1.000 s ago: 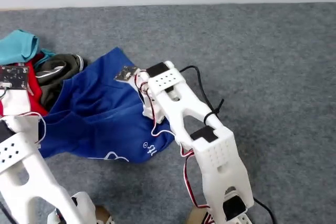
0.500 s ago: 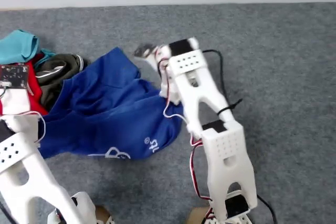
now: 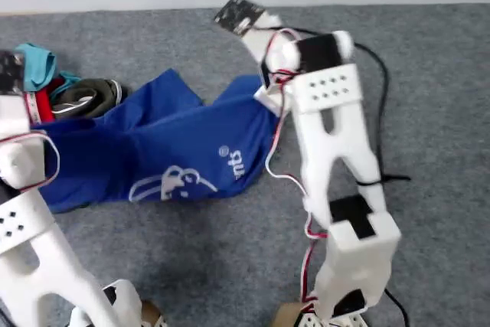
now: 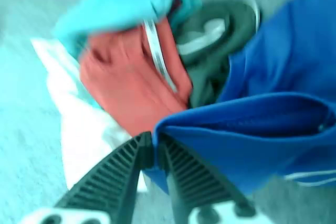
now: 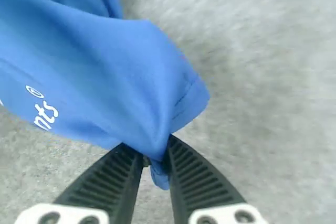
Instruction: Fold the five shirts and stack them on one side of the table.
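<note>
**Blue shirt** (image 3: 161,155) — spread across the left half of the high view, on the grey counter (image 3: 429,97), and held between the two arms.

**Right pincer** (image 5: 156,163) — the jaws are closed tight on a corner of the blue shirt's hem. In the high view this corner lies at upper centre of the frame.

**Left pincer** (image 4: 155,145) — the jaws are drawn together on the opposite edge of the blue shirt, at the far left of the high view.

**Markings:** the white print (image 3: 174,184) is a graphic with a short line of lettering beside it, low on the shirt's middle. The lettering runs sideways in the high view.

**Remaining shirts:** these are bunched at the upper left, touching the blue shirt.
- Teal shirt (image 3: 38,67), farthest back.
- Red shirt (image 3: 42,105).
- Olive shirt (image 3: 88,97).
- White shirt (image 4: 79,129), under the red one.
</note>
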Robot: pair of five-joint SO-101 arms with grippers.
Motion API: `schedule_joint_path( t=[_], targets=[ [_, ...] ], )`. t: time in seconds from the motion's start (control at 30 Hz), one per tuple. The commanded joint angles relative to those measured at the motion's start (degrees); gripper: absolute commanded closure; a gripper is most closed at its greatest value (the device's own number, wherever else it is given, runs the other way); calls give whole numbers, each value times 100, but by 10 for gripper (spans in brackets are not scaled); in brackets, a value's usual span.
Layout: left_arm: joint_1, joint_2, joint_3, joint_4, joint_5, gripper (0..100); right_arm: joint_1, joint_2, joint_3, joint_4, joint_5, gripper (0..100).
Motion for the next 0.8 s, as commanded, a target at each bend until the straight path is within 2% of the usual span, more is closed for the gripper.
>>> schedule_joint_path(
  t=[0.0, 0.2, 0.4, 0.53, 0.77],
  targets=[
    [308, -88, -963, 18, 176, 994, 286, -980, -308, 207, 26, 988],
    [1143, -70, -2404, -26, 141, 994, 822, -2229, -308, -163, 53, 988],
    [1846, -97, -3547, -299, 132, 994, 1156, -3433, -308, -567, 492, 988],
    [1960, -97, -4013, -519, 132, 994, 1437, -4066, -308, -602, 730, 988],
    [2013, -105, -4892, -475, 132, 994, 2369, -4875, -308, -567, 1002, 988]
  ],
)
